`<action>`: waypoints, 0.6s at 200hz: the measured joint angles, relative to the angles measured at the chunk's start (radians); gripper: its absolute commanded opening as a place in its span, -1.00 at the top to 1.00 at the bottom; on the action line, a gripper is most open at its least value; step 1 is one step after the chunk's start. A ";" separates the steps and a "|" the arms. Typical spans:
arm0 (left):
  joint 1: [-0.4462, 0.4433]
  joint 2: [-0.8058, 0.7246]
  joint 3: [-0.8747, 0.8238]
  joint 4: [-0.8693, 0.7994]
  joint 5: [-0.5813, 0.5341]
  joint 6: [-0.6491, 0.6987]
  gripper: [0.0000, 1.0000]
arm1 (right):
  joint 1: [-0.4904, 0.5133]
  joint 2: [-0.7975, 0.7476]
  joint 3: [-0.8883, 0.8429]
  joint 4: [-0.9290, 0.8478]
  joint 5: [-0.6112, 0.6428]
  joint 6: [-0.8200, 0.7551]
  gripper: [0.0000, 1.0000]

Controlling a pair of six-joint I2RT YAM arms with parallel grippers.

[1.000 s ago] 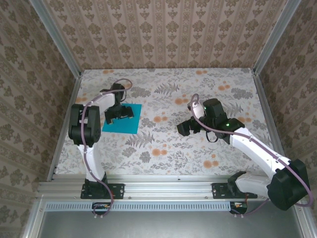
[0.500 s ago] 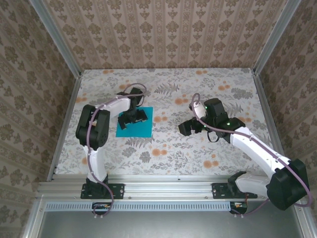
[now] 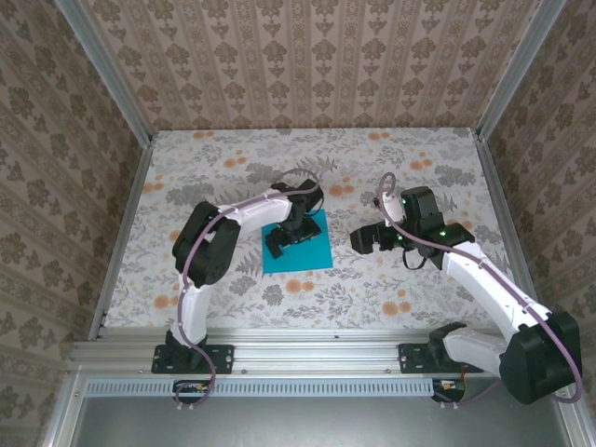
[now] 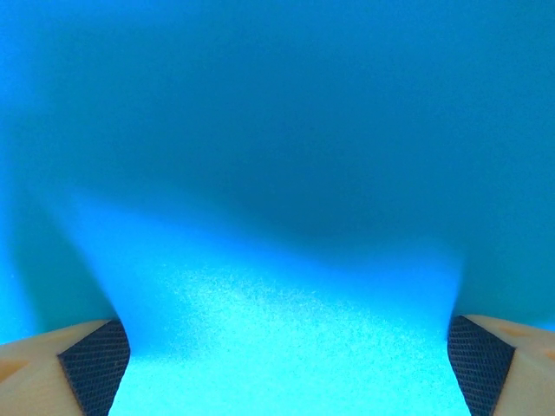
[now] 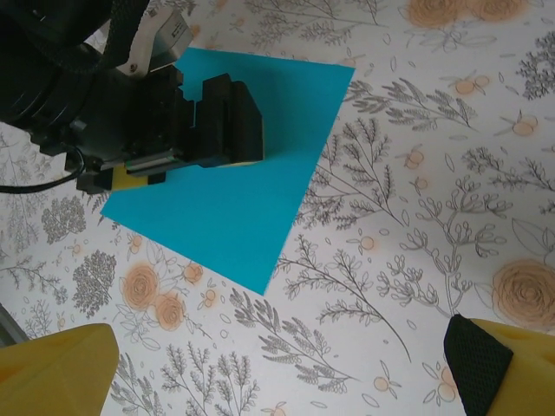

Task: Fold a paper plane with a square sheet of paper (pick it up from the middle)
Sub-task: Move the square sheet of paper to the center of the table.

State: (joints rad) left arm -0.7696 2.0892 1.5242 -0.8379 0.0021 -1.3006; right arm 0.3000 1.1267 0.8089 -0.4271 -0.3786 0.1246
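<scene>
Both left fingers (image 4: 94, 373), spread wide, point down onto the square sheet (image 3: 317, 257).

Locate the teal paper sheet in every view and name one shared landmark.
Top external: sheet at picture centre, under the left gripper.
Left wrist: sheet close up, between the fingers at the bottom corners.
Right wrist: sheet upper left.
Landmark: the left gripper over it.

Teal-blue square sheet of paper (image 3: 307, 251), floral table (image 3: 372, 289)
</scene>
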 measured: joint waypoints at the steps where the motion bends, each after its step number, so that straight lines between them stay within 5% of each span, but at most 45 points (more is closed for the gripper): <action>1: -0.002 0.000 0.002 0.000 0.000 -0.003 -1.00 | -0.001 0.000 -0.002 0.000 0.000 0.002 -1.00; 65: -0.064 0.026 0.055 0.037 0.065 -0.168 -1.00 | -0.019 -0.004 -0.054 0.001 -0.027 0.040 -0.99; 120: -0.064 0.020 0.058 0.045 0.069 -0.146 -1.00 | -0.008 0.014 -0.052 0.001 -0.048 0.055 -1.00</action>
State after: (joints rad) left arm -0.8341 2.1090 1.5822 -0.7925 0.0715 -1.4471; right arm 0.2920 1.1412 0.7567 -0.4263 -0.4263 0.1791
